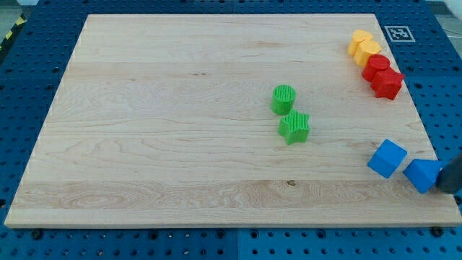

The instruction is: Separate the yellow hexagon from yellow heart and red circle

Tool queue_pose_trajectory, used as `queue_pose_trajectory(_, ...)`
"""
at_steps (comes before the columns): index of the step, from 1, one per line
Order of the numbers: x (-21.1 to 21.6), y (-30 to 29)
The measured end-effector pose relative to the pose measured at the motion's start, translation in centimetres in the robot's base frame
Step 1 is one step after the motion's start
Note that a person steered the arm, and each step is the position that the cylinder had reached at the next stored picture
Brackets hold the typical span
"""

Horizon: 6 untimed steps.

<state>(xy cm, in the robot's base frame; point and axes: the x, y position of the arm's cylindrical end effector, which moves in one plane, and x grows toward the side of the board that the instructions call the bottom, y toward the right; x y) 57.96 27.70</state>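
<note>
Two yellow blocks touch at the view's top right. The upper one (pixel 359 39) looks like the heart and the lower one (pixel 369 52) like the hexagon, though the shapes are hard to make out. The red circle (pixel 375 66) touches the lower yellow block from below. A second red block (pixel 388 84), of unclear shape, touches the red circle. My tip (pixel 447 189) is at the view's right edge near the bottom, next to a blue block and far below the yellow and red row.
A green cylinder (pixel 284 99) and a green star (pixel 294 128) sit close together near the middle right. Two blue blocks (pixel 387 158) (pixel 422 175) lie at the lower right, near the board's right edge (pixel 426 137).
</note>
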Motion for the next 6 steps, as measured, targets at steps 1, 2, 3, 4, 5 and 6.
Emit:
queue_pose_trajectory(1,-2.2,-2.9)
queue_pose_trajectory(2,-2.2,-2.9)
queue_pose_trajectory(3,-4.1,-2.9)
queue_pose_trajectory(4,-4.7,-4.8)
queue_pose_trajectory(5,-4.7,-7.4)
queue_pose_trajectory(6,-4.7,-5.3)
